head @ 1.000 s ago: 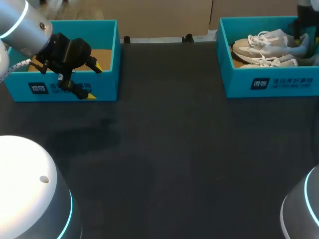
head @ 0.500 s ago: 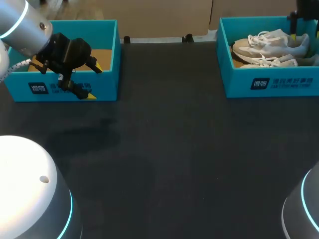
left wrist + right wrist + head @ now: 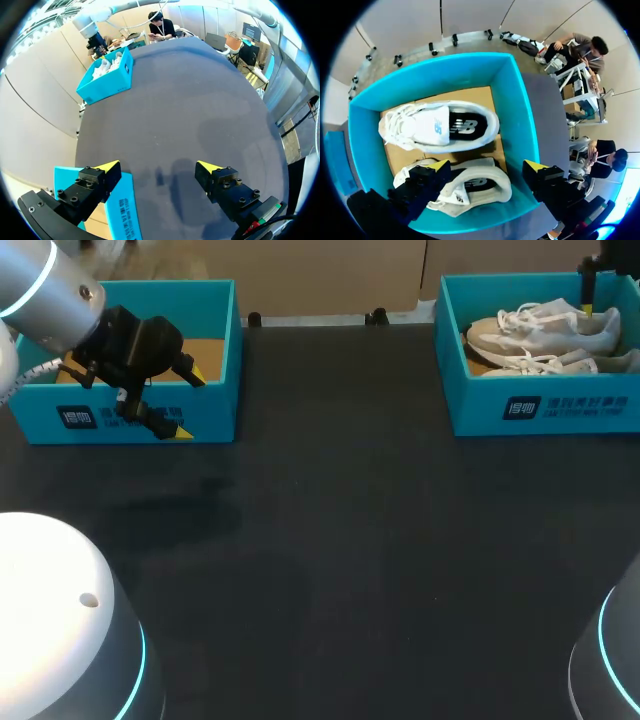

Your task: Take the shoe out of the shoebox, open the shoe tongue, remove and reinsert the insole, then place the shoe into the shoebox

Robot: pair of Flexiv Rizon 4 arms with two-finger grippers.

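The right gripper (image 3: pixel 486 167) hangs released above the shoebox (image 3: pixel 518 115) holding two shoes (image 3: pixel 440 126). The left gripper (image 3: pixel 157 167), also released, hovers over the counter (image 3: pixel 190 100) at another box's (image 3: pixel 122 210) edge.

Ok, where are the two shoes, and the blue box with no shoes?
back shoe (image 3: pixel 490 337): head view, on its toe.
front shoe (image 3: pixel 535 364): head view, on its laces.
left blue box (image 3: pixel 212 408): head view, on its front wall.

The left gripper (image 3: pixel 157 167) hangs with fingers spread wide, and the right gripper (image 3: pixel 486 166) points down, likewise parted (yellow tips showing).
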